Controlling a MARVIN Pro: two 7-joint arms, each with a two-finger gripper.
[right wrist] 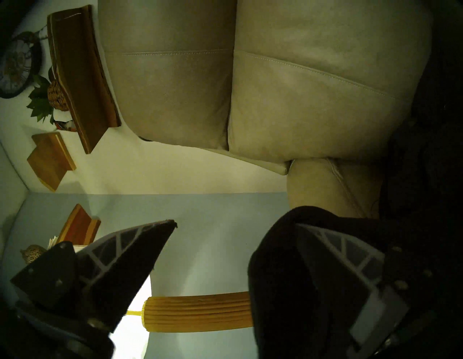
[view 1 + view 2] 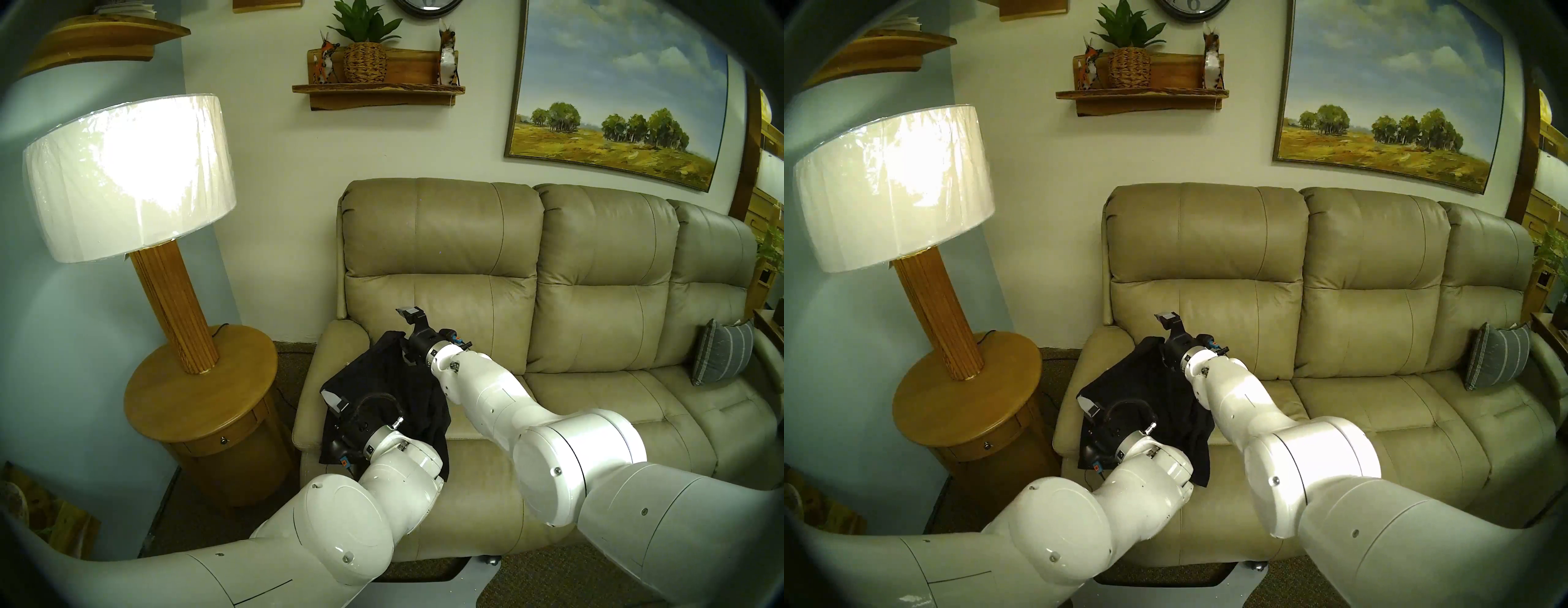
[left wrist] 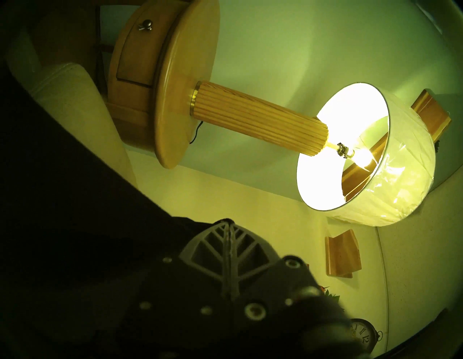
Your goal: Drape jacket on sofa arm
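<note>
— Left eye of the head first. Where, the jacket [image 2: 382,382]?

— Spread across the front half of the sofa arm [image 2: 312,399]. One fold hanging down the inner side toward the seat cushion [image 2: 475,475], another down the front. Tented near the outer edge, likely from being lifted there by the left arm [image 2: 382,479]. Right arm [image 2: 488,390] reaching in from the seat side, at the cloth's far end.

— Right eye?

— Same layout. Round wooden bench [image 2: 996,382] with its lit lamp [image 2: 894,187] just beside the sofa arm, on the outer side. Worth minding on any swing outward. Grey striped pillow [image 2: 1496,356] well apart, at the far end.

— Left wrist?

— Left hand [image 3: 229,224] pressed together, apparently pinching the jacket's edge, with black cloth right up to the fingertips. Probably kept so to hold the outer side in place. Bench and lamp straight ahead, near.

— Right wrist?

— Right hand [image 1: 235,223] spread wide, gripping nothing, yet with black cloth lying over one finger [image 1: 338,250]. Looks like a release, with a risk of dragging the cloth along when pulling back. Backrest [image 1: 275,87] close ahead.

— Left to do?

— Judging from this: freeing that finger, then opening the left hand.
</note>
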